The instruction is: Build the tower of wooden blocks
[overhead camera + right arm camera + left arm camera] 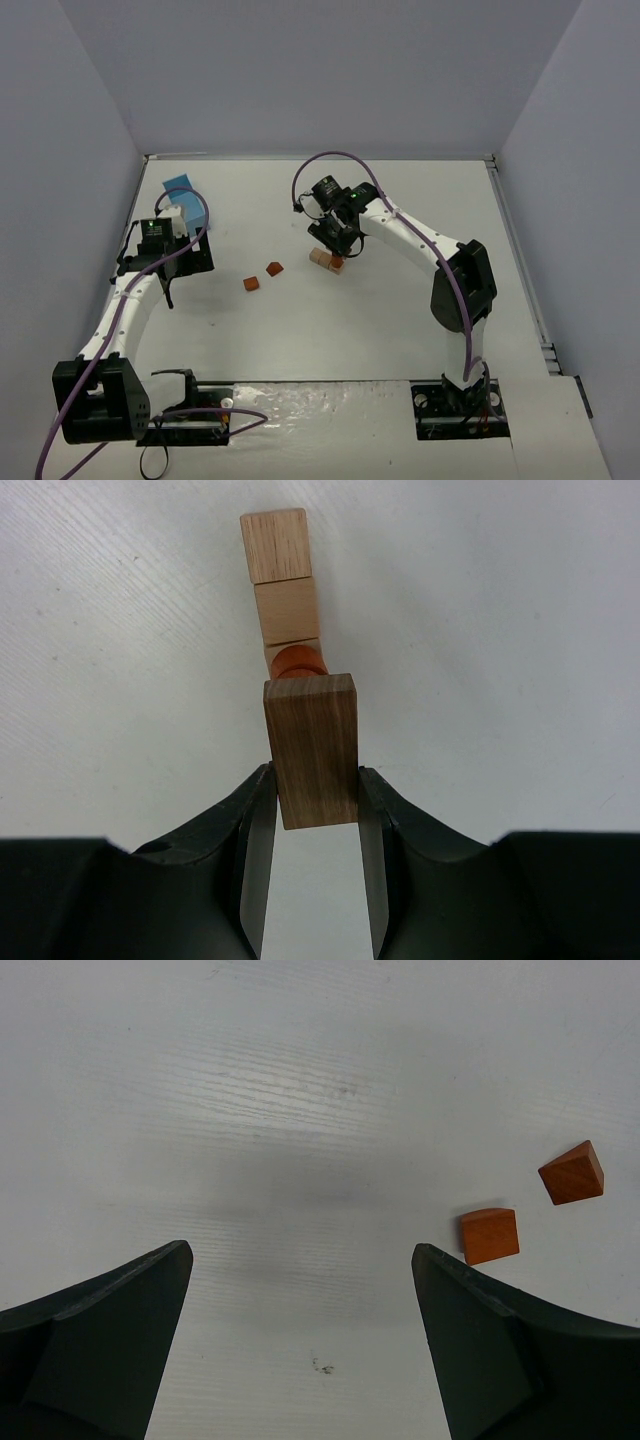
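My right gripper (337,240) (315,780) is shut on a darker brown rectangular block (312,750), held on end. Just beyond it in the right wrist view, a row of light tan blocks (287,612) lies on the table with a reddish-brown rounded piece (298,662) at its near end. In the top view these blocks (321,258) sit directly under the right gripper. Two loose reddish-brown blocks (251,284) (274,268) lie mid-table. They also show in the left wrist view (490,1235) (572,1173), right of my open, empty left gripper (180,268) (300,1255).
A light-blue box (183,190) stands at the back left, just behind the left wrist. Grey walls enclose the white table (400,320) on three sides. A cable loops above the right arm.
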You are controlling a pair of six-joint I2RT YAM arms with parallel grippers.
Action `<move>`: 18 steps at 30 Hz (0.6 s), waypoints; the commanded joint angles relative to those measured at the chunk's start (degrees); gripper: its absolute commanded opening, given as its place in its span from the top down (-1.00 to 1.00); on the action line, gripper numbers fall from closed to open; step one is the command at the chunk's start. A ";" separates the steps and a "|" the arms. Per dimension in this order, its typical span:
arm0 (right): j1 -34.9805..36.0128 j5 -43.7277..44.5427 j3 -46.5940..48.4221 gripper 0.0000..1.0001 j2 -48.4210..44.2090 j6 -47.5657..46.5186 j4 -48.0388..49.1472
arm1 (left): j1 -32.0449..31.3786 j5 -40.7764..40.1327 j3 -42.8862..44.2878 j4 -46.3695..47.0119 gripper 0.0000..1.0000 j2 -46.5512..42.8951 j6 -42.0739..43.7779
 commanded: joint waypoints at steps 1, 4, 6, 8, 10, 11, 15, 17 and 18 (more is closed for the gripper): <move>0.34 -0.43 -0.51 1.00 -2.17 -1.26 -0.39 | 0.16 0.70 2.06 2.71 -0.80 -0.21 -0.30; 0.31 0.03 -0.88 1.00 -2.17 -1.23 -0.31 | 0.16 0.73 1.98 2.65 -0.80 -0.21 -0.30; 0.31 0.01 -0.95 1.00 -2.20 -1.29 -0.22 | 0.16 0.73 2.06 2.65 -0.80 -0.30 -0.27; 0.31 -0.05 -0.89 1.00 -2.26 -1.23 -0.14 | 0.16 0.73 1.99 2.72 -0.80 -0.30 -0.21; 0.31 0.04 -0.89 1.00 -2.15 -1.38 -0.04 | 0.16 0.80 2.04 2.65 -0.80 -0.32 -0.27; 0.31 0.04 -0.89 1.00 -2.11 -1.32 -0.04 | 0.16 0.73 1.98 2.65 -0.80 -0.38 -0.21; 0.31 -0.08 -0.92 1.00 -2.15 -1.43 0.05 | 0.16 0.85 2.06 2.65 -0.80 -0.38 -0.21; 0.31 -0.21 -1.09 1.00 -2.30 -1.56 0.09 | 0.12 0.91 2.03 2.65 -0.80 -0.38 -0.21; 0.31 -0.29 -1.21 1.00 -2.34 -1.64 0.12 | 0.08 0.91 1.99 2.65 -0.80 -0.38 -0.21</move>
